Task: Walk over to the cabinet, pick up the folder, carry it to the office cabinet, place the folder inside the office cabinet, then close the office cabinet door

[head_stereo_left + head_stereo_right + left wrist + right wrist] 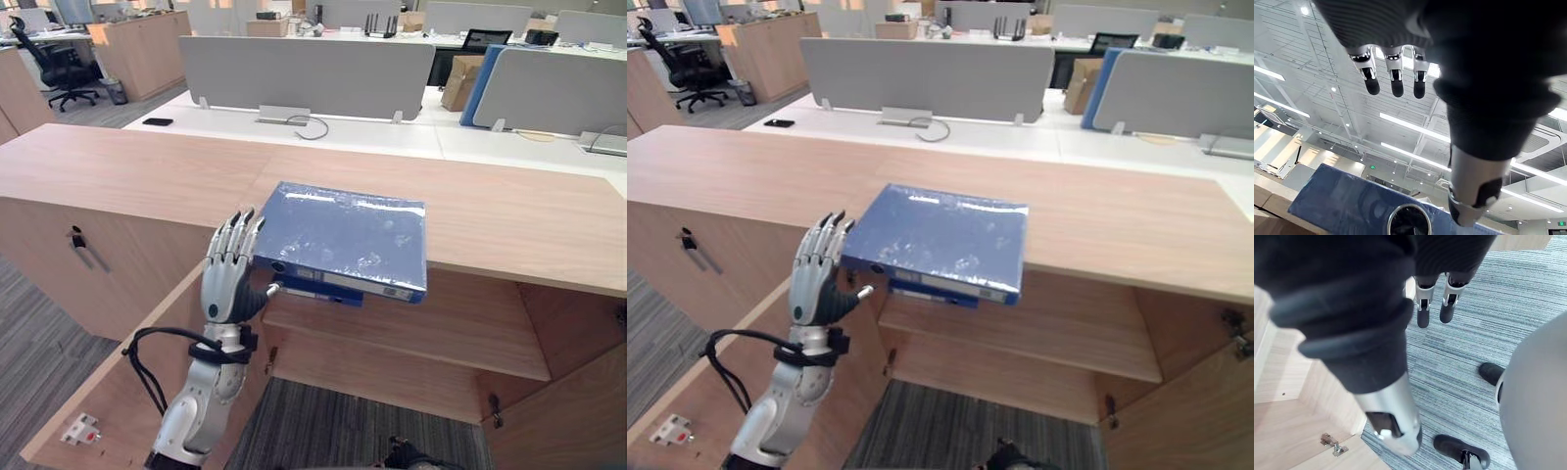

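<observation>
A lower binder (323,291) lies under the blue folder (348,235), hidden but for its near edge. The open cabinet door (98,392) is cut off by the picture's lower edge. Whether the left hand (223,284) touches the folder's side cannot be told.

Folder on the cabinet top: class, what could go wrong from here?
1. The folder juts past the front edge of the cabinet top; the left hand has only straight fingers beside its corner, so it might tip off.
2. The right hand hangs low over the carpet, so it could not catch it.
3. The open door beside the left arm might get knocked.
</observation>
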You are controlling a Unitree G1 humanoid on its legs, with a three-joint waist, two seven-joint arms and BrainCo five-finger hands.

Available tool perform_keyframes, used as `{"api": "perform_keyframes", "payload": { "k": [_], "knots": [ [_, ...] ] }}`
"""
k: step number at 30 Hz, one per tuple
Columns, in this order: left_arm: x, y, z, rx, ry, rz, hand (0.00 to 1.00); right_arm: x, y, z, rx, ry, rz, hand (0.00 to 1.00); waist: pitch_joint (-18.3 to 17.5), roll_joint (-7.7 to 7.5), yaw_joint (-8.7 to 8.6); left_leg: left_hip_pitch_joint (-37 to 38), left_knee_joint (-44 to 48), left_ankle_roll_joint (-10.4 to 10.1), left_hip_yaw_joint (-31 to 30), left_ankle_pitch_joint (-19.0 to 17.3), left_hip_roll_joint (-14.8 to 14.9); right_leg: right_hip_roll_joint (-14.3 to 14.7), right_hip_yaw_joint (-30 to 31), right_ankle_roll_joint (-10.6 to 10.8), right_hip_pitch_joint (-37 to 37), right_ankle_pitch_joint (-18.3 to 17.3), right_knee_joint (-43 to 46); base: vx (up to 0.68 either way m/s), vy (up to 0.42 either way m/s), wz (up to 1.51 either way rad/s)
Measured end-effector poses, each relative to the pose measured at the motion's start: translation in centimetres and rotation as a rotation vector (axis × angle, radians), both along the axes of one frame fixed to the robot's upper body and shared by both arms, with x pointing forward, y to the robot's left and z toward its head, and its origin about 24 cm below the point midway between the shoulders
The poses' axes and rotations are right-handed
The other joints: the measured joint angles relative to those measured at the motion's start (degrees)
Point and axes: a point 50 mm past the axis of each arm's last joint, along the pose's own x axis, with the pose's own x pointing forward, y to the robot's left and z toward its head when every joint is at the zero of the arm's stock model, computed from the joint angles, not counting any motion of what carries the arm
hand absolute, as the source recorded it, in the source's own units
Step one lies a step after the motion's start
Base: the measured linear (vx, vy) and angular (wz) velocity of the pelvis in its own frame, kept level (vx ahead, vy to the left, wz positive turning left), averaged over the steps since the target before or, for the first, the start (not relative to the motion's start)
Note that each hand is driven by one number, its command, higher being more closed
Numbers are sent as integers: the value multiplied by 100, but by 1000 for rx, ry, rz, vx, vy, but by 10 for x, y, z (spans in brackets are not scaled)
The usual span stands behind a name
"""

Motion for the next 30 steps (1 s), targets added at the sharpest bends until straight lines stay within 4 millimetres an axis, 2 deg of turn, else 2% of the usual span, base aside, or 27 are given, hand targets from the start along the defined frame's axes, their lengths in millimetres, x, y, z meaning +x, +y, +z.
{"api": "perform_keyframes", "payload": {
  "k": [5,11,15,20,23,30],
  "knots": [
    [8,-6,-6,22,28,-23,0,0,0,0,0,-1,-2,0,2,9,-63,2,-4,-22,59,-15,23,24,59,-18,1,26,-62,-18,-1,-6],
    [19,-9,-23,78,119,-30,0,2,-1,1,0,-6,-11,0,11,17,-173,21,-21,-57,196,-52,58,53,189,-27,-12,75,-149,-16,3,-12],
    [24,-12,-32,157,156,-49,0,5,-1,1,1,-14,-12,0,13,20,-296,24,-3,-78,224,-66,79,84,217,-28,3,101,-179,-7,-5,-4],
    [29,-12,-25,218,128,-62,0,0,-10,1,-8,-22,-55,0,32,37,-364,87,-3,-101,316,-99,96,97,294,-46,48,119,-232,-15,5,-9],
    [34,-9,-19,250,100,-62,0,2,-16,2,-9,-31,-58,0,45,43,-465,93,-3,-109,361,-110,107,106,345,-61,41,138,-257,-30,15,-10],
    [38,-7,-13,276,78,-65,0,0,-23,3,-12,-34,-91,0,49,53,-499,130,-1,-124,485,-155,132,124,446,-72,25,150,-282,-15,12,-8]
  ]
}}
